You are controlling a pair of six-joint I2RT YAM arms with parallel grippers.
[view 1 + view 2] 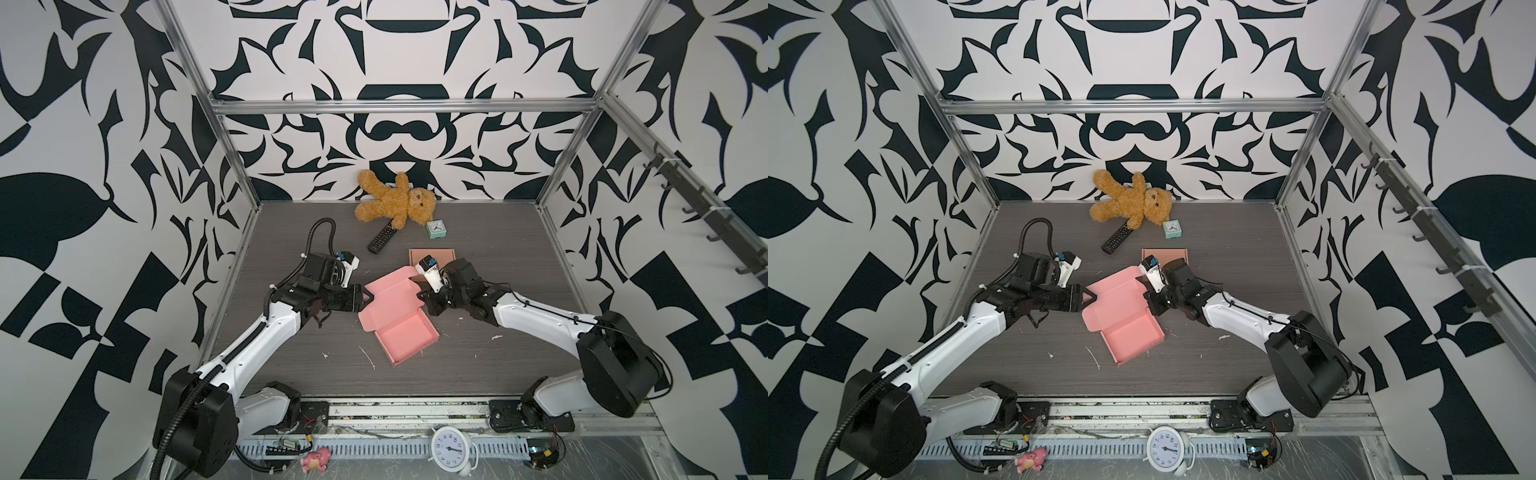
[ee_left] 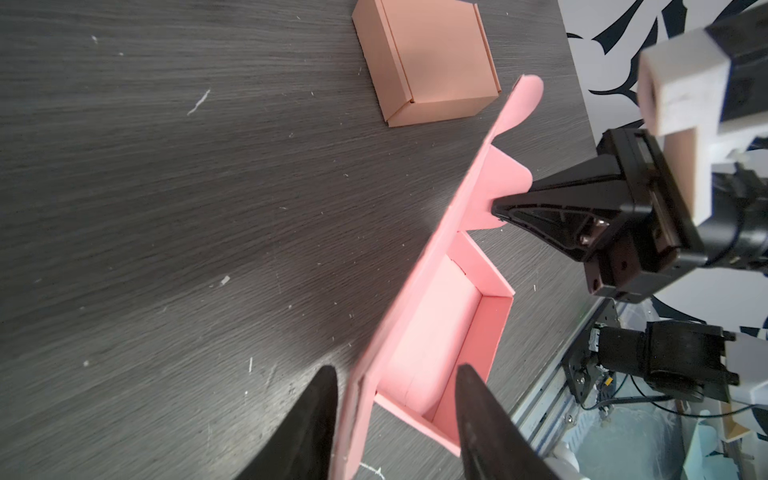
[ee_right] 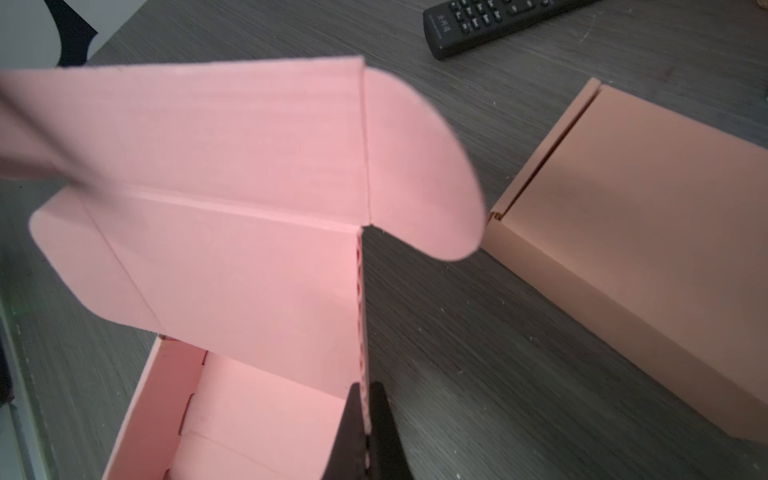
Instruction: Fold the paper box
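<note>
Mid-tabletop, between the two arms: pink box (image 1: 409, 340), partly built.

Done, as far as visible:
- Tray is formed. Its walls stand and its base lies flat on the tabletop (image 1: 291, 232).
- The right wrist view shows the inner side panels tucked down inside the tray.
- Lid (image 1: 388, 293) is hinged on the tray's far wall and raised at a tilt, neither flat nor closed.

Pincers:
- Right pincer (image 3: 365, 388) is pinched tight on the lid's side flap (image 2: 498, 183), which juts out of the lid plane toward it.
- Left pincer (image 2: 397, 370) has its jaws apart, straddling the lid's opposite edge. One finger (image 2: 316, 415) is outside the lid and the other is over the tray. No clamp is seen on that side.

Left to do (judgement):
- The rounded ear (image 3: 419, 166) at the lid's free end lies nearly in plane with its panel and needs bending in.
- The lid must swing down over the tray.
- The front flap and ears must go inside the front wall.

Estimate: tray stage complete, closing stage just opened, roughly two thirds along.

Note: a tan box (image 1: 432, 255) sits closed just beyond and apart from the pink one. It looks finished and is likely not the work piece.
</note>
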